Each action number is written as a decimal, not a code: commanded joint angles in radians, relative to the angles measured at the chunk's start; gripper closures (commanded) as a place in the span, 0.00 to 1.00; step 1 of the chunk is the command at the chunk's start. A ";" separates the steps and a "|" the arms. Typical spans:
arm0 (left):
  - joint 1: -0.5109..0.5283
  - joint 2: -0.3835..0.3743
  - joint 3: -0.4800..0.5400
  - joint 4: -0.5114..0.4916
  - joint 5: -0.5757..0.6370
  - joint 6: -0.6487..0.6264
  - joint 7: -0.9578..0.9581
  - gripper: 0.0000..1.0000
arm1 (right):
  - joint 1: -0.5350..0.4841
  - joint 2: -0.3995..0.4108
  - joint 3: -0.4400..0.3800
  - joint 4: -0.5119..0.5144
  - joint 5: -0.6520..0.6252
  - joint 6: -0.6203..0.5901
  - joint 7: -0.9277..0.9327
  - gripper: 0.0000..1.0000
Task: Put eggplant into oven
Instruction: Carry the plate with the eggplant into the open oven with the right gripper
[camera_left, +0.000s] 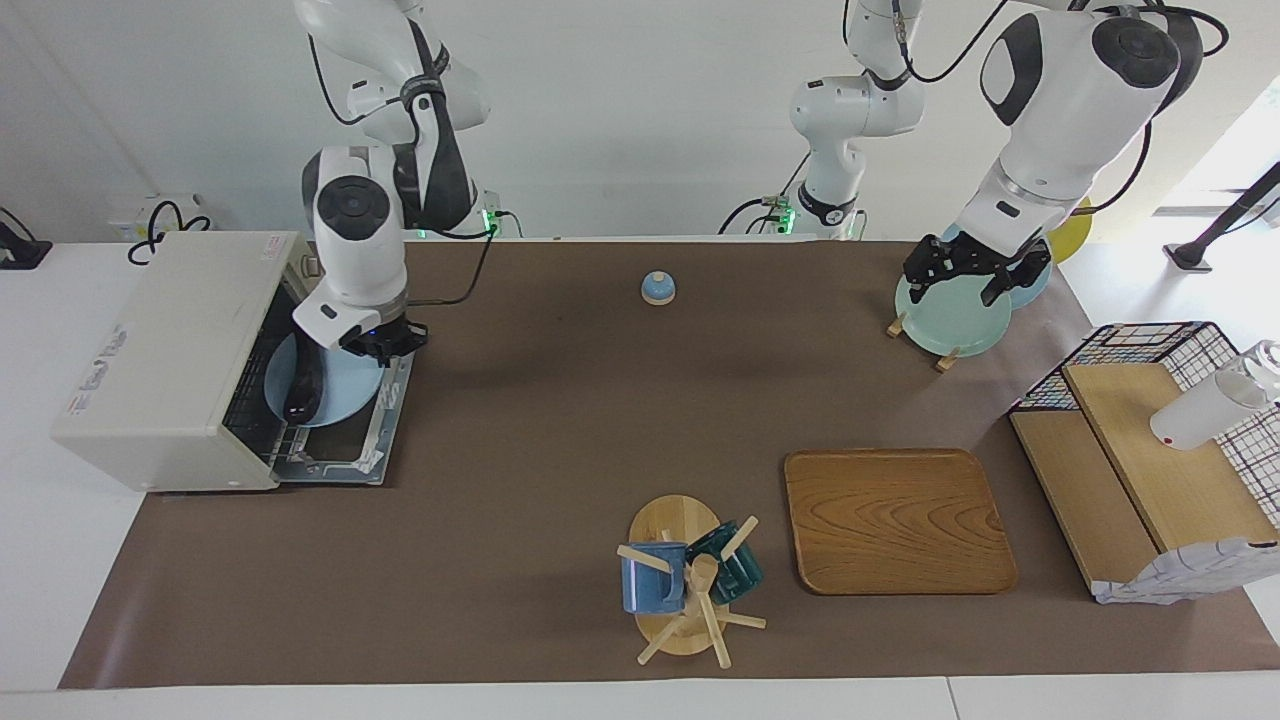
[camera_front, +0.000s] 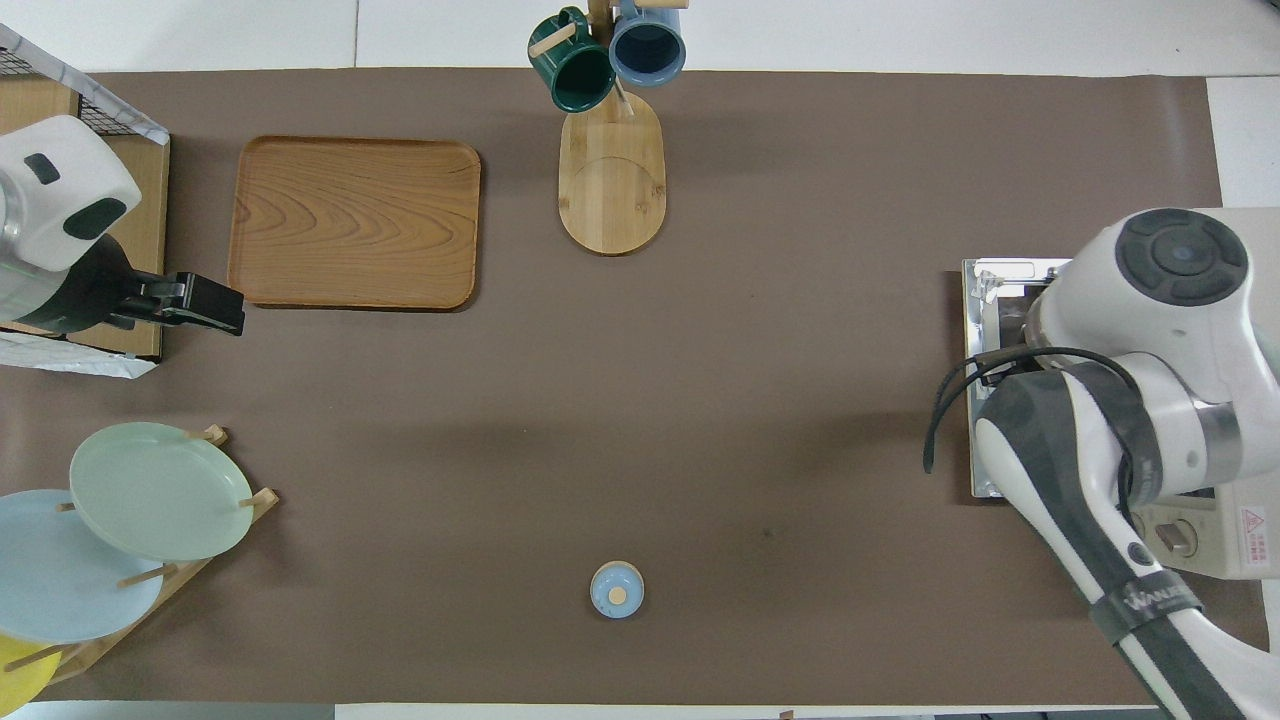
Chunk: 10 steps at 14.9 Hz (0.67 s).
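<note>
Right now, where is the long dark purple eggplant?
In the facing view, the long dark purple eggplant lies on a light blue plate held by the right hand over the cream-white toaster oven's open door.
</note>
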 joint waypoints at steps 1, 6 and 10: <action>0.006 -0.021 -0.007 -0.021 0.014 0.011 0.001 0.00 | -0.078 -0.028 0.019 -0.045 0.030 0.031 -0.099 1.00; -0.016 -0.020 0.018 -0.020 0.013 0.010 0.001 0.00 | -0.127 -0.038 0.019 -0.102 0.030 0.129 -0.152 1.00; -0.005 -0.023 0.016 -0.018 0.014 0.008 0.001 0.00 | -0.122 -0.038 0.019 -0.102 0.032 0.137 -0.151 0.78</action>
